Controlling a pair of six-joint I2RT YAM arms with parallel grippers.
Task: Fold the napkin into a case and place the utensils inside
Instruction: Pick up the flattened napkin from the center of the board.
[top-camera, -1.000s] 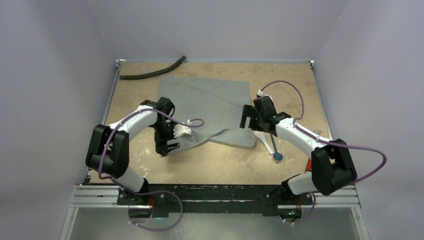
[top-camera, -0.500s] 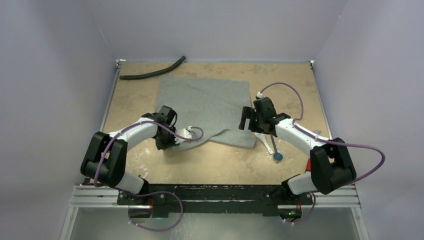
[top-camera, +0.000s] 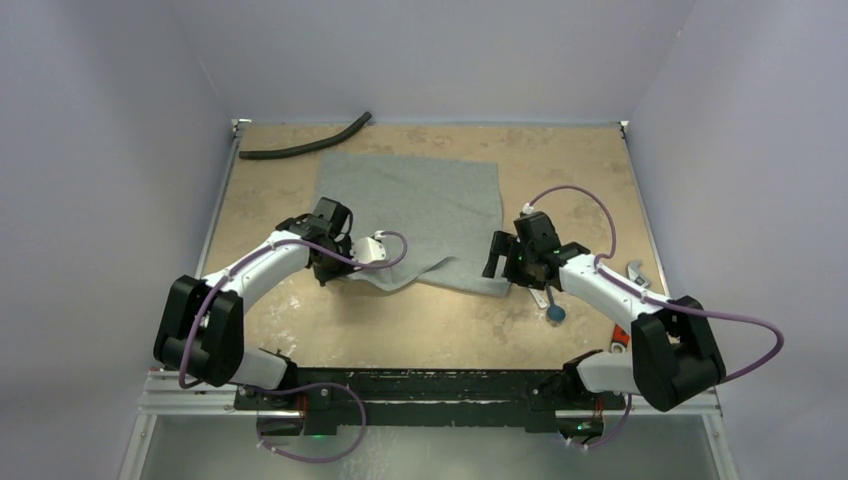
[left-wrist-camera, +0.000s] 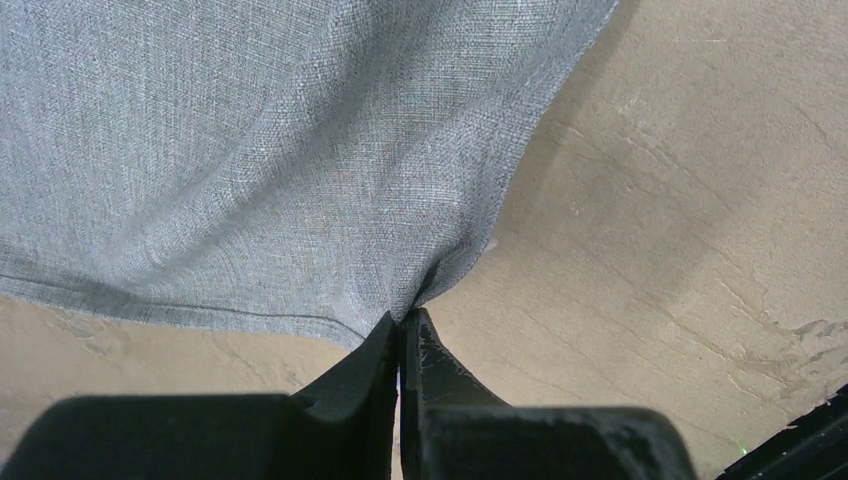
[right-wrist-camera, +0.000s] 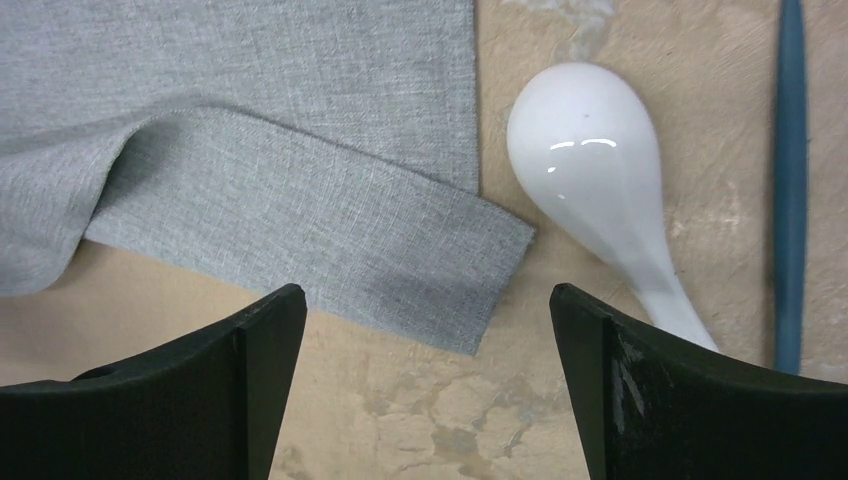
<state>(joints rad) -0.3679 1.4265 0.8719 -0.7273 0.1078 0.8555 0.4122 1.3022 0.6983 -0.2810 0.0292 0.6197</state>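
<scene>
The left end effector (left-wrist-camera: 402, 325) pinches the napkin's (top-camera: 420, 200) near-left corner. The right end effector (right-wrist-camera: 425, 295) stands wide apart and holds nothing. The spoon's (right-wrist-camera: 595, 170) handle points near on the tan worktop (top-camera: 440, 320), between pale walls (top-camera: 400, 50).

Your grey napkin (top-camera: 420, 205) lies mostly flat; its near-left corner is bunched in your left gripper's (left-wrist-camera: 402, 322) pinched tips, and a folded flap lies ahead between your right gripper's (right-wrist-camera: 428, 300) spread fingers. Just right of it rest the white spoon (right-wrist-camera: 590, 160) and the thin dark stick (right-wrist-camera: 790, 180).

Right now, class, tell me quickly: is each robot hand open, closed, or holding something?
Left hand: closed, pinching the edge of the large thin grey cloth napkin.
Right hand: open, holding nothing.
</scene>
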